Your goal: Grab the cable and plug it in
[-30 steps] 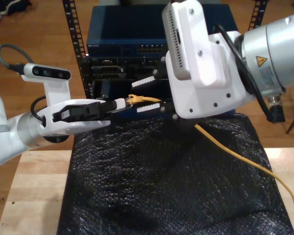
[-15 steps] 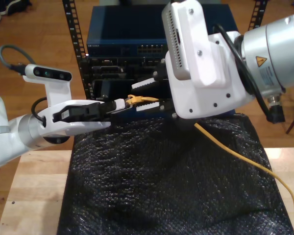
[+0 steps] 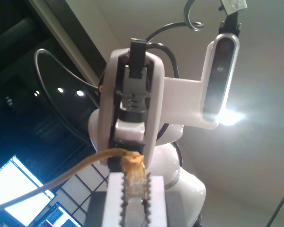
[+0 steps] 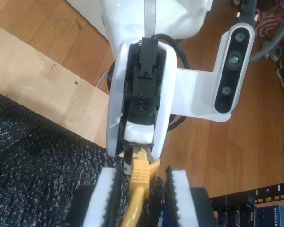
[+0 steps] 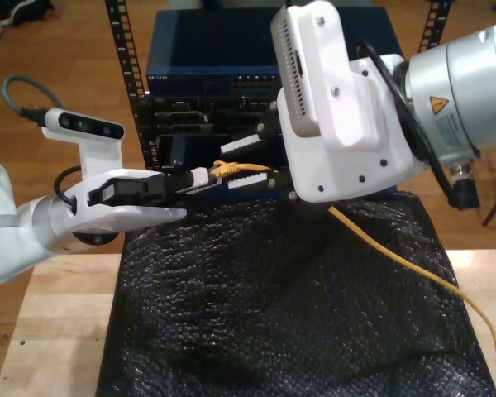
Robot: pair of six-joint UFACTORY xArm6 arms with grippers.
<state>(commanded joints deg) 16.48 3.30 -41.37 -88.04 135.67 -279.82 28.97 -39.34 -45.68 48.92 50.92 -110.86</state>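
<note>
Cable (image 5: 231,167): the plug end hangs in the air above the far edge of the black bubble-wrap mat (image 5: 273,306), in front of the rack of network gear (image 5: 207,74). The rest of the cord runs under the big arm, across the mat and off twd the exterior view's right.

My first gripper (image 5: 205,175) comes in from the exterior view's left, clenched on the clear plug tip. You can see the serrated fingers (image 3: 114,198) pinching it in the first wrist view.

My second gripper (image 5: 230,164) comes in from the exterior view's right, released. Its fingers (image 4: 104,194) stand apart w/ the orange boot (image 4: 141,172) between them, gaps on both sides.

The two grippers are tip to tip. The mat lies on a wooden table (image 5: 58,322).
</note>
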